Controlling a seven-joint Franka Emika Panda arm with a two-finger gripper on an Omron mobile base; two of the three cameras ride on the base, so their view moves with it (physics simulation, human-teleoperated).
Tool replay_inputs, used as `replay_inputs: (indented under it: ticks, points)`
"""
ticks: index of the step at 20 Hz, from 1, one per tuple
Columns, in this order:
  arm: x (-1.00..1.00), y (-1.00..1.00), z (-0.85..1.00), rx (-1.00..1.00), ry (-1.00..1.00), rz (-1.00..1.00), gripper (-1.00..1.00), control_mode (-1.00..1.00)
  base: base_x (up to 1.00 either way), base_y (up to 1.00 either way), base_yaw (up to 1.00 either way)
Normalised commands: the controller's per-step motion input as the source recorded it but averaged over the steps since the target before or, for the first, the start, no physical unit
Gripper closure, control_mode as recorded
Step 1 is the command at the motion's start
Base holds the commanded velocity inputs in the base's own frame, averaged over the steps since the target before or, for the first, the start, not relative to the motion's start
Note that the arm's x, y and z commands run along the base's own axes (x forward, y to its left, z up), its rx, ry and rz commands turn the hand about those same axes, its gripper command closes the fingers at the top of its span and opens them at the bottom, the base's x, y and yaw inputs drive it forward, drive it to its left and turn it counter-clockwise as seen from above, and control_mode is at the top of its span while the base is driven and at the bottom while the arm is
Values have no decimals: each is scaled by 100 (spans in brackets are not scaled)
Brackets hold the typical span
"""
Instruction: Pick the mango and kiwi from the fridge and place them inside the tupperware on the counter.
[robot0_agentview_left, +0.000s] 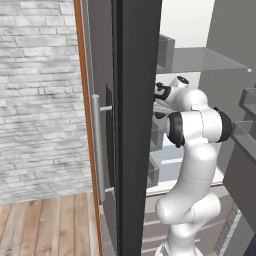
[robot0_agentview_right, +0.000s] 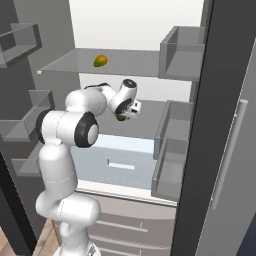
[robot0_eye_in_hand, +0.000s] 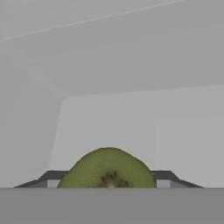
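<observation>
Where the left base view looks past the edge of the open dark-grey door (robot0_agentview_left: 137, 125) of the fridge (robot0_agentview_left: 220, 45), a white brick wall (robot0_agentview_left: 37, 95) and a wooden floor (robot0_agentview_left: 47, 225) lie to the left, and a long silver bar handle (robot0_agentview_left: 96, 147) runs down the door's outer face. The white arm (robot0_agentview_left: 192, 165) rises at the right and reaches into the pale interior; the end effector (robot0_agentview_left: 159, 95) sits at the door's edge, and its opening cannot be judged here.

In the right base view the interior opens out: grey shelves, door bins (robot0_agentview_right: 172, 145) on the right door and drawers (robot0_agentview_right: 130, 220) at the bottom. The mango (robot0_agentview_right: 100, 61) lies on the upper shelf (robot0_agentview_right: 130, 62), apart from the arm. On the shelf below, the end effector (robot0_agentview_right: 125, 114) points down at the kiwi (robot0_agentview_right: 121, 118), a dark green shape just under the hand.

In the hand view the kiwi (robot0_eye_in_hand: 107, 170) fills the gap between the two dark fingertips (robot0_eye_in_hand: 52, 178), which stand narrowed against its two sides; the fruit appears gripped, resting on the pale grey shelf floor (robot0_eye_in_hand: 131, 118), with the fridge's far wall beyond. This contact is clear in the hand view, while the mango's position appears in the right base view and the room in the left.
</observation>
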Motion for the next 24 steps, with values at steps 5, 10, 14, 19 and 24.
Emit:
replay_inputs:
  ticks: [5,10,14,19,24]
  points:
    - [-36,4,-17,0,-8,0,100,-100,0,0,0]
    - [-65,-16,-17,0,-54,-1,100,-100,0,0,0]
    - [-66,-34,31,0,-21,-6,100,-100,0,0,0]
    - [-61,-26,77,0,5,-4,100,-100,0,0,0]
    - [-45,-19,93,0,24,0,100,-100,0,0,0]
